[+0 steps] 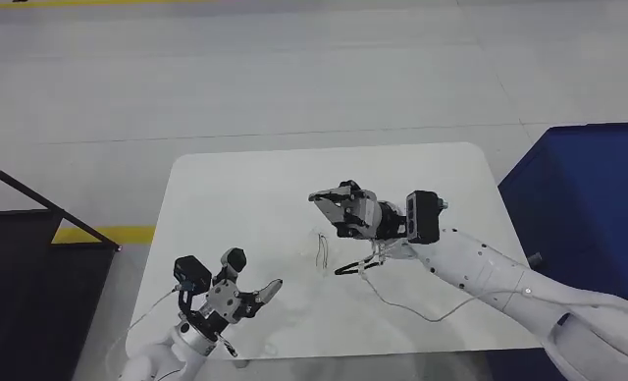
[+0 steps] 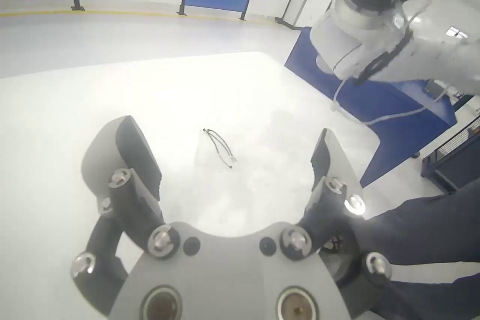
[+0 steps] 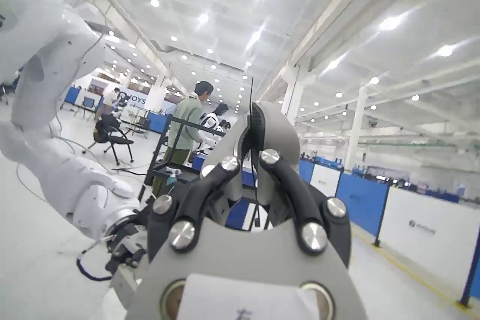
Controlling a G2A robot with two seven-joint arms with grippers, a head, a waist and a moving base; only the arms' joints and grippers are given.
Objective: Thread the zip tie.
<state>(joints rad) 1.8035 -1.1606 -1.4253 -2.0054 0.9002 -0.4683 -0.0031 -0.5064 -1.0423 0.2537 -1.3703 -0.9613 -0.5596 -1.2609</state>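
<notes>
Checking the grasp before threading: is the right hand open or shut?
Shut. The right wrist view shows the right hand clamped on a thin black plastic zip tie that sticks out beyond it.

Loose zip ties (image 2: 219, 147) — count unclear; held zip tie (image 3: 251, 92) — mid-length hidden.

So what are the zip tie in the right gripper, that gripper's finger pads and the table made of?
Zip tie: thin black strip, matte, likely nylon plastic; it stands stiffly out of the shut right gripper. Finger pads: black and ribbed, probably rubber. Table: smooth white top with a soft sheen, perhaps laminate; the look leaves it open.
</notes>
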